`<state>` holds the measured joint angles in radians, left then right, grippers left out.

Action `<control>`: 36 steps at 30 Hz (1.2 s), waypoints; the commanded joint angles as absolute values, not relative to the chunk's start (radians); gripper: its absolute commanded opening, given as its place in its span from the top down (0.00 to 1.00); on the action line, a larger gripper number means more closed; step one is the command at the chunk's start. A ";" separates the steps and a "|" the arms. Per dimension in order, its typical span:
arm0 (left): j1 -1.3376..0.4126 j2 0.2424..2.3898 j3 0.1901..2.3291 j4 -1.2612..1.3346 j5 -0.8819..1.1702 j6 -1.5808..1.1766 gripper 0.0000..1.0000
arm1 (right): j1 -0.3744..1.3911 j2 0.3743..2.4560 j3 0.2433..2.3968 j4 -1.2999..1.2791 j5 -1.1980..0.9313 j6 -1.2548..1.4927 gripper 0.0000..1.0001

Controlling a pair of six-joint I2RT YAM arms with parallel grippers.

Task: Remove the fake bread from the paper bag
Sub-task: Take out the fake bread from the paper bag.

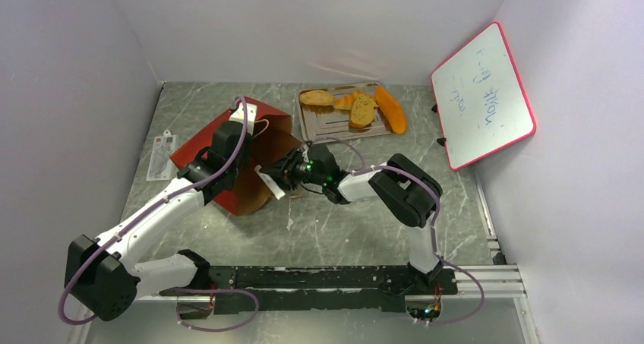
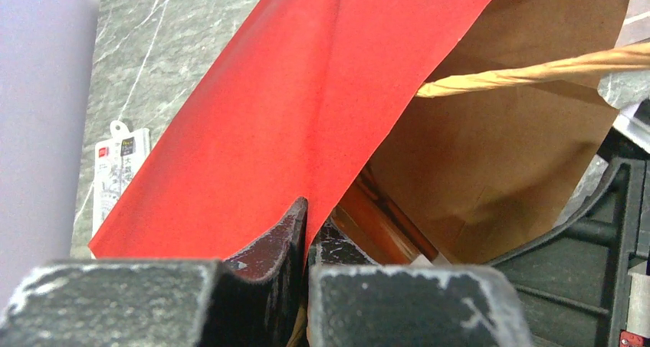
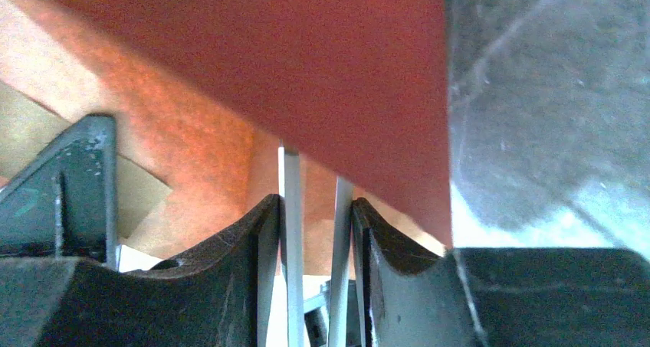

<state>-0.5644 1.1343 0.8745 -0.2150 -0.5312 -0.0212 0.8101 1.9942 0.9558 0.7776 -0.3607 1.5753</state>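
The red paper bag point(image 1: 191, 148) lies on its side at left centre, its brown mouth facing right. My left gripper point(image 1: 244, 116) is shut on the bag's upper edge; the left wrist view shows its jaws point(image 2: 309, 209) pinching the red paper point(image 2: 291, 94), with a cord handle point(image 2: 536, 73) across the mouth. My right gripper point(image 1: 272, 181) is at the bag's mouth, its pads point(image 3: 290, 209) a narrow gap apart with nothing between them. The fake bread lies at the silver tray point(image 1: 326, 127): roll point(image 1: 316, 97), small orange piece point(image 1: 345, 101), toast point(image 1: 363, 110) and crescent point(image 1: 391, 108), which overhangs its right edge.
A red-framed whiteboard point(image 1: 482, 93) leans against the right wall. A flat packaged card point(image 1: 161, 156) lies left of the bag, and also shows in the left wrist view point(image 2: 115, 178). A black rail point(image 1: 326, 279) runs along the near edge between the arm bases.
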 commanded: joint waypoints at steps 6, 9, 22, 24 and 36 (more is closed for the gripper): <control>-0.571 1.124 0.895 -0.170 -0.550 -0.062 0.93 | 0.825 2.000 0.910 0.838 -0.311 1.677 0.59; -0.578 1.125 0.895 -0.173 -0.552 -0.067 0.93 | 0.824 2.014 0.935 0.863 -0.308 1.689 0.59; -0.597 1.118 0.878 -0.175 -0.546 -0.083 0.93 | 0.812 2.115 1.062 0.889 -0.309 1.691 0.55; -0.600 1.117 0.873 -0.174 -0.545 -0.083 0.93 | 0.809 2.124 1.073 0.896 -0.309 1.687 0.55; -0.607 1.116 0.860 -0.170 -0.495 -0.070 0.93 | 0.804 2.208 1.168 0.892 -0.337 1.686 0.51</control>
